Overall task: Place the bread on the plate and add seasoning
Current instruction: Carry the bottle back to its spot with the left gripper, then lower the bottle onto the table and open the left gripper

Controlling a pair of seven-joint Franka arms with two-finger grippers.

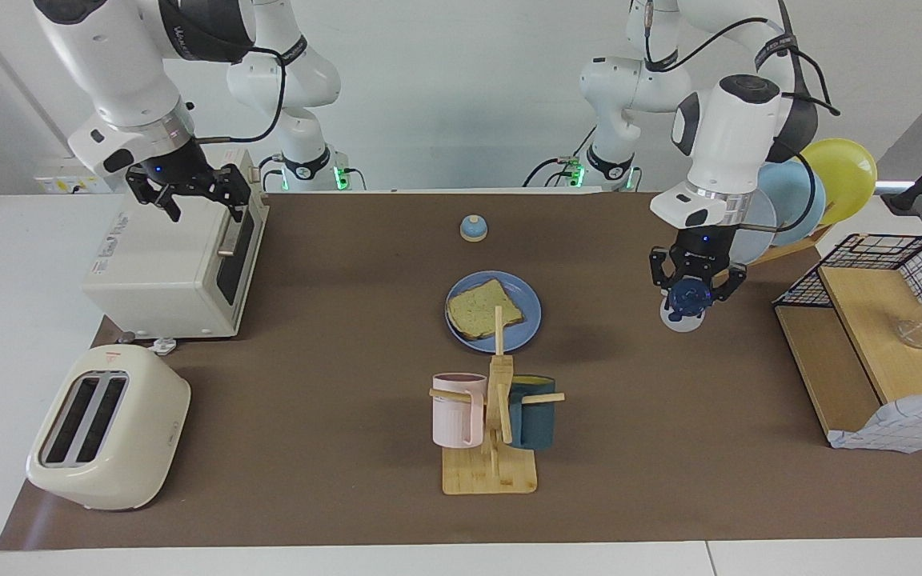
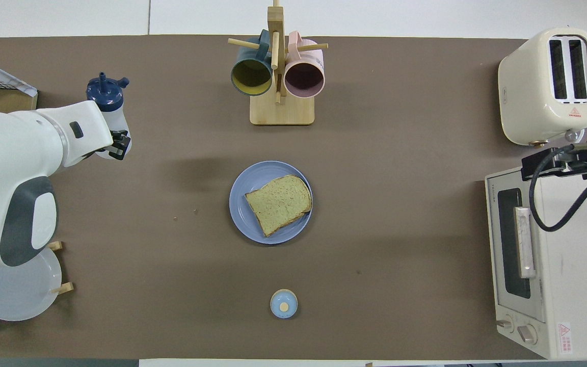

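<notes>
Brown tabletop (image 1: pixel 309 336) lies under the small translucent whitish plastic seasoning bottle with navy cap (image 1: pixel 683 300), probably light and slippery, which the left gripper (image 1: pixel 697 282) fingers hold by the body, tilted, while the right gripper (image 1: pixel 189 188) waits wide above the white oven (image 1: pixel 165 264).

The bread (image 1: pixel 484 309) lies on the plate (image 1: pixel 525 300); the bell (image 1: pixel 473 228) sits nearer the robots.

plate (image 1: pixel 527 308) medium blue | bread (image 1: pixel 483 309) pale tan, brown crust | seasoning (image 1: pixel 683 302) whitish, navy cap
</notes>
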